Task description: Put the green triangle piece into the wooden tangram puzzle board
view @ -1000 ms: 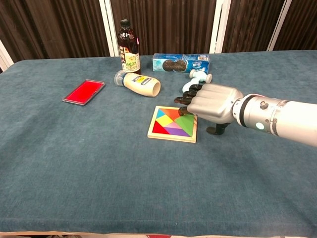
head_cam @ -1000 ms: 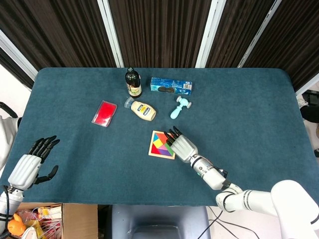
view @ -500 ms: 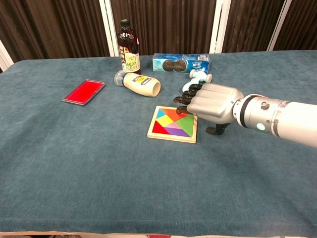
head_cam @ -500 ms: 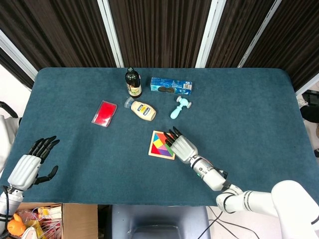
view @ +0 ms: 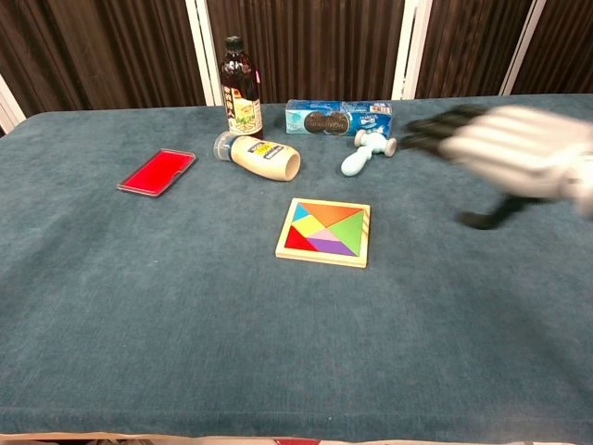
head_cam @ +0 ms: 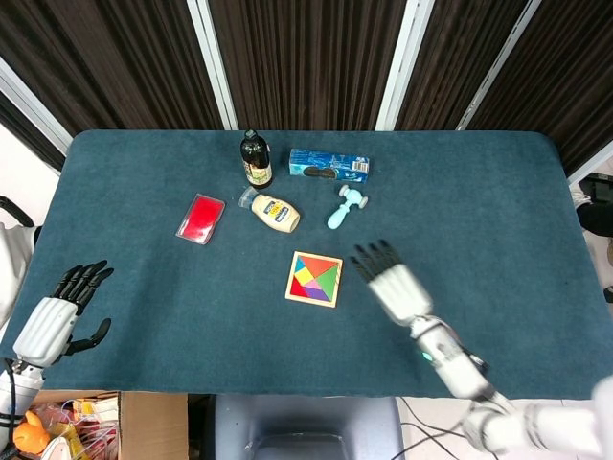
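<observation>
The wooden tangram board lies flat near the table's middle. The green triangle piece sits inside it, flush among the other coloured pieces at the board's right side. My right hand is blurred by motion, lifted clear to the right of the board, its fingers spread and empty. Off the table's near left corner my left hand hangs with fingers apart, holding nothing; it shows only in the head view.
Behind the board lie a mayonnaise bottle on its side, a dark upright bottle, a blue biscuit box, a light blue toy hammer and a red flat case.
My right hand has left the board's right edge and swung up and away to the right. The green triangle stays seated in the board. The left hand has not moved.
</observation>
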`<state>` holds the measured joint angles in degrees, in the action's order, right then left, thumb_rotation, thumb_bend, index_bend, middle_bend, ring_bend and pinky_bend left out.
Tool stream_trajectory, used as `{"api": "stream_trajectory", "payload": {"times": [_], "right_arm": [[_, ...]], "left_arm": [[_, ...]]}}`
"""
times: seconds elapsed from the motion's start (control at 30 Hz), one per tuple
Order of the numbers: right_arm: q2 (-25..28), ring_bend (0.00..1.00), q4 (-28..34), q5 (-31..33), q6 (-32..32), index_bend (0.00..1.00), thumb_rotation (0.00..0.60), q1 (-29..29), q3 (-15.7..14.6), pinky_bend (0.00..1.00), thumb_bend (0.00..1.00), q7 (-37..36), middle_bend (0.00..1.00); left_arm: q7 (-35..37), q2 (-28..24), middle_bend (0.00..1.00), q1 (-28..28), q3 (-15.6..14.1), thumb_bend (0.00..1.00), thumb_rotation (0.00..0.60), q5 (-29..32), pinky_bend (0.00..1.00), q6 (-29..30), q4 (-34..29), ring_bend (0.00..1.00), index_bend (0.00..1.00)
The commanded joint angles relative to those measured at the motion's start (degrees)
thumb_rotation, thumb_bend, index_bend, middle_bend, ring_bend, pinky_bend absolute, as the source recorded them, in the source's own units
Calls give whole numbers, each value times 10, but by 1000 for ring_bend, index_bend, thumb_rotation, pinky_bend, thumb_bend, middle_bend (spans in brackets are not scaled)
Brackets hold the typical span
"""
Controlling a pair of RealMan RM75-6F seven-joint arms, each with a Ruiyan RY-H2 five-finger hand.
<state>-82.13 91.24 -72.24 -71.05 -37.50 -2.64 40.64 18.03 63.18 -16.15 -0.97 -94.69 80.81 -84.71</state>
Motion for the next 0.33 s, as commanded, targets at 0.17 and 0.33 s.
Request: {"api": "stream_trajectory", "payload": {"times": [0.17, 0.33], "right_arm": [[111, 0, 59, -50, -203, 0, 600, 208, -74, 0, 343, -171, 0], [115, 0, 58, -62, -223, 0, 600, 227, -47, 0, 340, -187, 0]], "left_arm": [[-31, 12, 0, 4, 3, 462, 600, 1, 34, 7, 0, 0, 0], [-59, 19, 0, 6, 2, 463, 600, -3, 34, 9, -4, 0, 0]]}}
